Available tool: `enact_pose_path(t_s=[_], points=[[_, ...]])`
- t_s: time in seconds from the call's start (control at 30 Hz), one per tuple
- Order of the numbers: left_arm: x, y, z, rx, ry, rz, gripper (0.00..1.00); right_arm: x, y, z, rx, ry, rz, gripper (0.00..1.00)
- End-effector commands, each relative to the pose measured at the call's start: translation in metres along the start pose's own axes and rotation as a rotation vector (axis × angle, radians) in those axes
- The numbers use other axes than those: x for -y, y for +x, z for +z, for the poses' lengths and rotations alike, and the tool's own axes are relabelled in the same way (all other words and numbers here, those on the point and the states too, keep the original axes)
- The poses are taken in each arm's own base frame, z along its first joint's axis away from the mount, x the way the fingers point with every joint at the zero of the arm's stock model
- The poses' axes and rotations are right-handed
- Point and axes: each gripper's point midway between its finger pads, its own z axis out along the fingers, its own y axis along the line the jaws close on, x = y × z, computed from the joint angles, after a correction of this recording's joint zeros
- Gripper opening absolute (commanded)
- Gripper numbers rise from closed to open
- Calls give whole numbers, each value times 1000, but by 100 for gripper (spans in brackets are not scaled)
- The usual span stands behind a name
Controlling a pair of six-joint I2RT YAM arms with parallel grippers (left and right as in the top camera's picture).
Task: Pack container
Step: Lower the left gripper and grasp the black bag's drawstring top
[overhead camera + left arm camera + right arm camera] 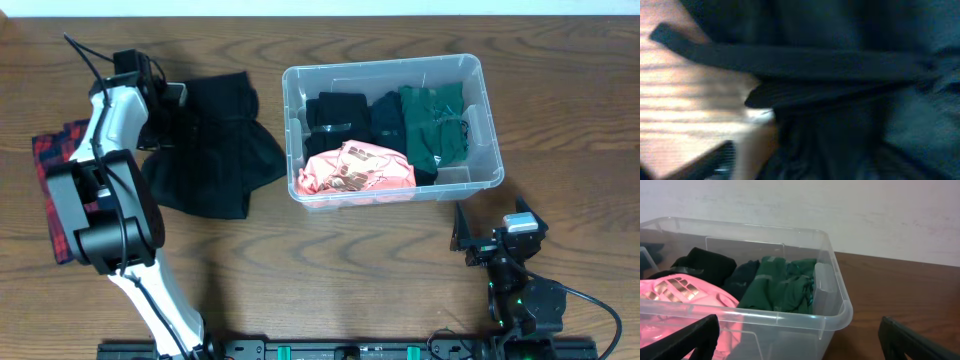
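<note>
The container (pixel 490 170), a clear bin, stands right of centre and holds black, navy, green (pixel 435 120) and pink (pixel 355 168) garments. A black garment (pixel 215 145) lies spread on the table to its left. My left gripper (pixel 168 95) is at that garment's upper left edge. In the left wrist view the black cloth (pixel 840 60) fills most of the frame, with one finger low at the left, spread wide, and the other hidden. My right gripper (pixel 493 238) is open and empty in front of the container's near right corner (pixel 840 315).
A red plaid cloth (pixel 50 165) lies at the far left, partly under the left arm. Bare wood table (pixel 350 270) lies in front of the bin. The arm bases stand at the front edge.
</note>
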Motion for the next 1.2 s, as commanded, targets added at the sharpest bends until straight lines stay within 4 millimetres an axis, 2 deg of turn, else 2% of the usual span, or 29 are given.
enact_pose_path(t_s=[0.0,0.3,0.5,0.73,1.0,1.07,1.17], points=[[-2,14,8,-49,-22,1,98,2,1,0,-2,12,-12,99],[-7,3,31,-8,-33,-1,98,2,1,0,-2,12,-12,99],[-7,6,47,-13,-32,-1,98,2,1,0,-2,12,-12,99],[-9,21,74,-75,-23,-9,98,2,1,0,-2,12,-12,99],[-3,51,109,-188,10,-15,100,2,1,0,-3,12,-12,99],[-1,58,114,-215,17,-16,88,2,1,0,-2,12,-12,99],[1,64,118,-239,26,-18,75,2,1,0,-2,12,-12,99]])
